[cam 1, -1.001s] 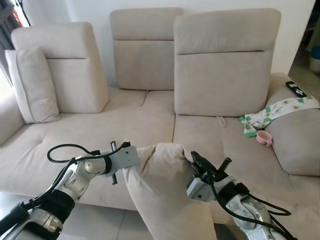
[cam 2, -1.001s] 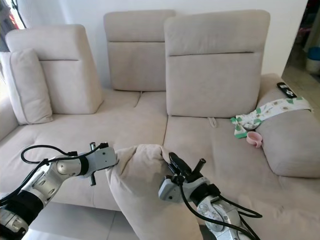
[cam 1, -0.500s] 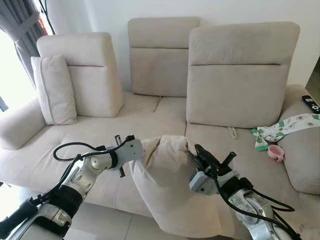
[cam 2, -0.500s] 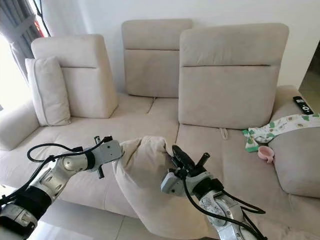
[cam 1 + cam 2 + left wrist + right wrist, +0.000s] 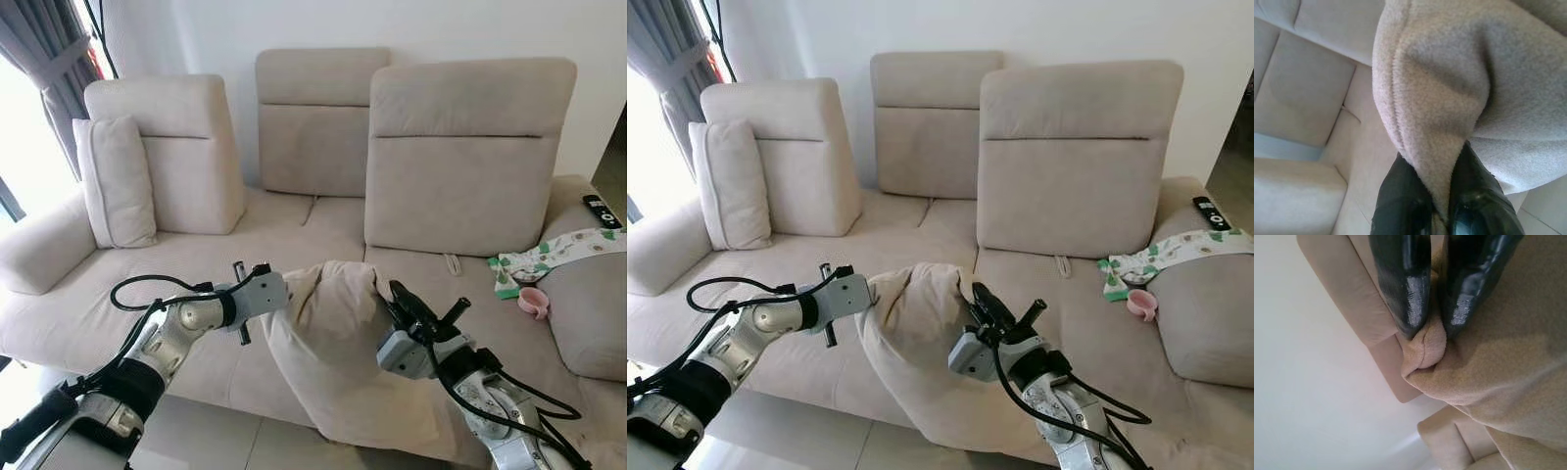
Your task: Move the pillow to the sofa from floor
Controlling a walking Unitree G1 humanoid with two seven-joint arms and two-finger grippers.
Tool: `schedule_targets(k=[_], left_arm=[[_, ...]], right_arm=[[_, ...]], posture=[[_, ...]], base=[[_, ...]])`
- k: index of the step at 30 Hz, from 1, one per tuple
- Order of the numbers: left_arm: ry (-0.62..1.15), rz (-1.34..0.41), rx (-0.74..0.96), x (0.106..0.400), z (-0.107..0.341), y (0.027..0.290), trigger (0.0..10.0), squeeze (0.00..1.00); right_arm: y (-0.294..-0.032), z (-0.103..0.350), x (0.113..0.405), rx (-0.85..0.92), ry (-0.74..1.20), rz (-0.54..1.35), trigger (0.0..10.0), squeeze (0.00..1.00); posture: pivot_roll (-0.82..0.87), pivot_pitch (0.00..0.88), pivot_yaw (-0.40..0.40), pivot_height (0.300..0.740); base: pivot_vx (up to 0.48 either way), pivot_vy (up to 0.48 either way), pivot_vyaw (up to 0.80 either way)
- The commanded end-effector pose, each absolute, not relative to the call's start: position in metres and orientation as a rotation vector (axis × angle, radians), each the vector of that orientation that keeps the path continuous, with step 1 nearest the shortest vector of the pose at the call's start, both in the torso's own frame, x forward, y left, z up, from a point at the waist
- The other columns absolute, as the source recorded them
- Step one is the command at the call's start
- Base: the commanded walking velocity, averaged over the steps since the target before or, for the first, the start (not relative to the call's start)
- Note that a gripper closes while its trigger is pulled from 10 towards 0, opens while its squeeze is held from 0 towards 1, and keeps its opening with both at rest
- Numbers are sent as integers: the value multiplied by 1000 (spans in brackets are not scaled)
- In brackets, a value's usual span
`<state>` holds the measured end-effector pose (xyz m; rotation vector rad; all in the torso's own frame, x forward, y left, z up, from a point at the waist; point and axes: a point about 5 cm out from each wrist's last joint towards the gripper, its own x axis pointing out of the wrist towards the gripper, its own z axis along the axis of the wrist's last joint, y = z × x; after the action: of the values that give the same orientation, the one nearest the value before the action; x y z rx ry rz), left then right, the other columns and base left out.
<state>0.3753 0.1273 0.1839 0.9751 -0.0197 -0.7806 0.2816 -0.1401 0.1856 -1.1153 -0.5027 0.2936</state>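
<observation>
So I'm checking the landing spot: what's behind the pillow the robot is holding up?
Behind the held pillow lies the sofa seat, bare beige where visible. The strip directly behind the pillow is covered, so anything lying there cannot be seen.

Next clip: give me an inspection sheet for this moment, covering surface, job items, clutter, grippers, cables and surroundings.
Surface: beige fabric sofa, seat cushions bare in the middle.
Job's things: large beige fleece pillow held up in front of the sofa's front edge, hanging between both grippers.
Clutter: second beige pillow upright at the sofa's left end; green-patterned white cloth, small pink cup and black remote at the right end.
Grippers: left gripper shut on a fold of the pillow; right gripper shut on another fold.
Cables: black cables looped along both forearms.
Surroundings: grey curtain and bright window at left, white wall behind.
</observation>
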Motion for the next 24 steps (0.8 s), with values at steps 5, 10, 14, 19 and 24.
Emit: schedule_targets(k=[5,10,14,19,24], left_arm=[[-175,-846,966,373,205,106,10000,0],[-183,-855,960,373,205,104,10000,0],[-186,-860,959,373,205,103,10000,0],[-191,-867,955,372,205,101,10000,0],[-194,-871,950,372,204,99,10000,0]], right_arm=[[-120,191,273,-1061,-587,332,10000,0],[-119,192,273,-1051,-594,322,10000,0],[-119,194,273,-1047,-598,310,10000,0],[-119,189,272,-1040,-590,321,10000,0],[-119,187,271,-1035,-586,323,10000,0]], posture=[[-97,0,105,740],[-95,0,109,740],[-95,0,113,740],[-96,0,116,740],[-97,0,120,740]], base=[[0,0,0],[0,0,0],[0,0,0],[0,0,0],[0,0,0]])
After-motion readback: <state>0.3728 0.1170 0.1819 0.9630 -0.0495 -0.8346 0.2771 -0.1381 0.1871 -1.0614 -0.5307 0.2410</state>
